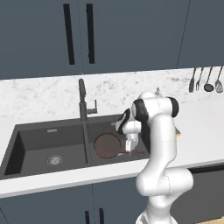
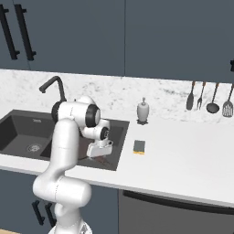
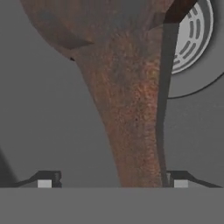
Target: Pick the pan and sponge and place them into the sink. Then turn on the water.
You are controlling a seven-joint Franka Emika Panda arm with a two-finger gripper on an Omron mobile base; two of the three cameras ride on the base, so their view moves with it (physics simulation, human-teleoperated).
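My gripper [image 2: 101, 152] hangs low over the sink's [image 2: 119, 144] right basin. The sponge [image 2: 139, 146] lies on the desk [image 2: 183, 160] just beside the sink, near the soap bottle [image 2: 143, 111].

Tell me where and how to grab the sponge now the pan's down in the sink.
Take the sponge across its two long side edges, coming straight down from above. It lies flat on the counter just right of the sink, dark face up, too thin to grip from the side. Nothing stands close around it; the soap bottle sits well behind. The gripper is open.
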